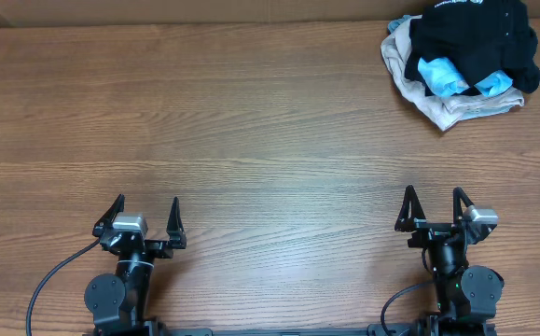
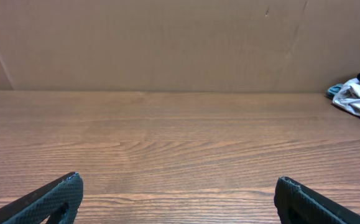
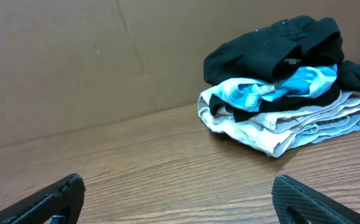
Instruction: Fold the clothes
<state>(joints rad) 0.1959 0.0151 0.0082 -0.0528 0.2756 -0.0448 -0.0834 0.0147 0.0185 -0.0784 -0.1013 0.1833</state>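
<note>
A pile of clothes lies at the table's far right corner: a black garment on top, a light blue one in the middle, a cream one underneath. The pile also shows in the right wrist view, and its edge in the left wrist view. My left gripper is open and empty at the near left edge, far from the pile. My right gripper is open and empty at the near right edge, well short of the pile.
The wooden table spreads between the grippers and the pile. A brown cardboard wall stands along the table's far edge.
</note>
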